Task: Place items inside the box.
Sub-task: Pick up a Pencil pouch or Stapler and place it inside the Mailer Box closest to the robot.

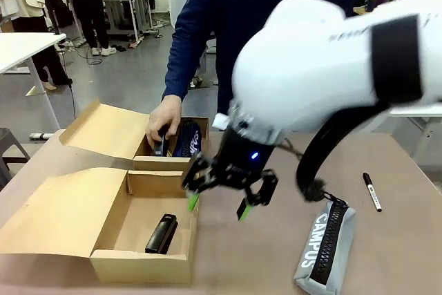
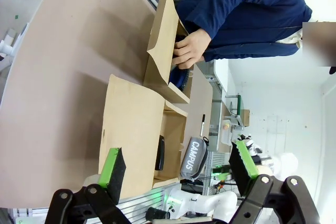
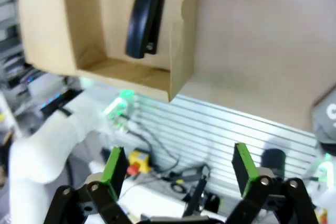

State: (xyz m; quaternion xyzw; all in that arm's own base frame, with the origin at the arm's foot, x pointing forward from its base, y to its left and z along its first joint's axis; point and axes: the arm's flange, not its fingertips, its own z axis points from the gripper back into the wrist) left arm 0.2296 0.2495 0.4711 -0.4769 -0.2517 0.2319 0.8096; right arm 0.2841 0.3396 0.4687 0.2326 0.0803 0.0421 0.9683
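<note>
- Near box (image 1: 141,265): top open, lid flap laid flat toward 9 o'clock. Floor bare at the 9 o'clock side, with a black stapler (image 1: 161,234) lying nearer the 3 o'clock wall.
- Far box (image 1: 160,164), at 12 o'clock of the near box: opening taken up by the person's hand (image 1: 164,122) and a navy blue pouch (image 1: 188,139).
- Right gripper (image 1: 224,196): jaws wide apart, hanging just at 3 o'clock of the near box's wall, with the bulky white arm (image 1: 331,67) overhead, covering mid-table.
- Table (image 1: 262,267): bare lane between the near box and the grey pencil case (image 1: 324,246).
- Black marker (image 1: 372,191): loose at 1 o'clock of the pencil case, apart from it.
</note>
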